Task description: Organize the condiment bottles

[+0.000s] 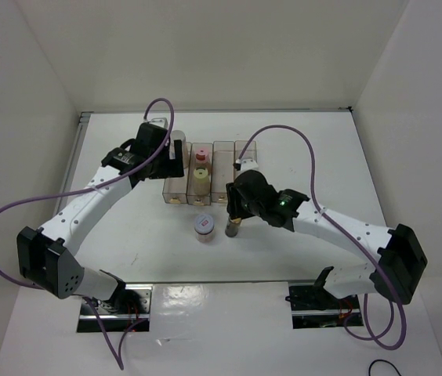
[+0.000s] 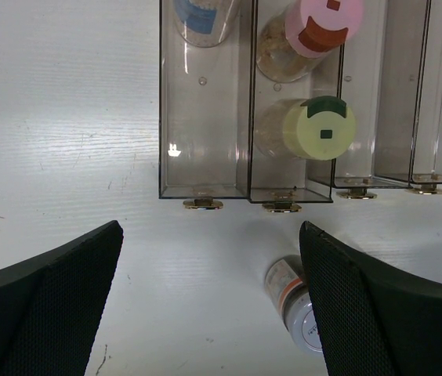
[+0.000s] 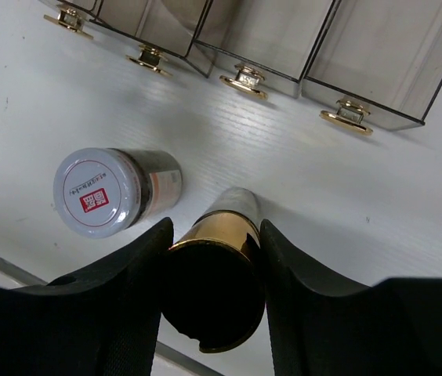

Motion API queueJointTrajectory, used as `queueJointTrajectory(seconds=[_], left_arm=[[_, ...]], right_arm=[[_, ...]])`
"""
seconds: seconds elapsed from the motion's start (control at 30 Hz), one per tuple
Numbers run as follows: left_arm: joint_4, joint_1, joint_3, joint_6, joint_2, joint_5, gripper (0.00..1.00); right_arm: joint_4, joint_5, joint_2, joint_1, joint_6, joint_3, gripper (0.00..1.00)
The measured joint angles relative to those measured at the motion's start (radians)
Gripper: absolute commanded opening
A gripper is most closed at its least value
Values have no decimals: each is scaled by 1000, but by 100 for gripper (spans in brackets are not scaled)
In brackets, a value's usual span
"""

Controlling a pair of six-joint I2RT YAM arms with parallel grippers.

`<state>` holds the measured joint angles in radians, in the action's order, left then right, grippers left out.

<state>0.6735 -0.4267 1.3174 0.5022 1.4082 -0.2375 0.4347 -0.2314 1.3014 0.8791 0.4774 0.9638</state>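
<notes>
While I watched the feeds, the right claw (image 3: 215, 235) was clamped on the dark bottle (image 3: 215, 301), one finger (image 3: 103, 313) pressed against each side and the gold band showing between them

That bottle stood upright on the table (image 1: 150, 243), just in front of the rack (image 1: 225, 149), roughly in line with its third compartment from the left

Squat jar (image 1: 204, 226) sat on the table just left of the dark bottle, close but not touching as far as I could tell. Right wrist view showed its grey lid with a red square label. It was also in front of the rack, roughly in line with the second compartment

Left claw (image 2: 209, 235) was spread wide, nothing between the fingers (image 2: 48, 305), hanging over the near-left end of the rack and looking down at the first two compartments

Inside the rack:
- white bottle (image 2: 201, 14) with a blue label in the first compartment, at the far end, only partly in frame
- pink-capped bottle (image 2: 319, 23) at the back of the second compartment
- yellow-capped bottle (image 2: 319, 129) in the same compartment, right in front of the pink one

From the left wrist view I saw the squat jar partly hidden behind the right-hand finger
</notes>
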Motion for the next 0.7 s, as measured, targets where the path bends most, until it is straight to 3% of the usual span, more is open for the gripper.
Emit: queueJointTrajectory(seconds=[0.17, 0.47, 0.7], left_arm=[[-1, 5, -3, 0, 0, 1, 99], [-1, 34, -5, -2, 0, 3, 99], [-3, 64, -5, -2, 0, 10, 99]], right_arm=[[11, -16, 16, 0, 0, 21, 16], [127, -96, 23, 0, -69, 214, 13], [98, -184, 48, -3, -187, 435, 12]])
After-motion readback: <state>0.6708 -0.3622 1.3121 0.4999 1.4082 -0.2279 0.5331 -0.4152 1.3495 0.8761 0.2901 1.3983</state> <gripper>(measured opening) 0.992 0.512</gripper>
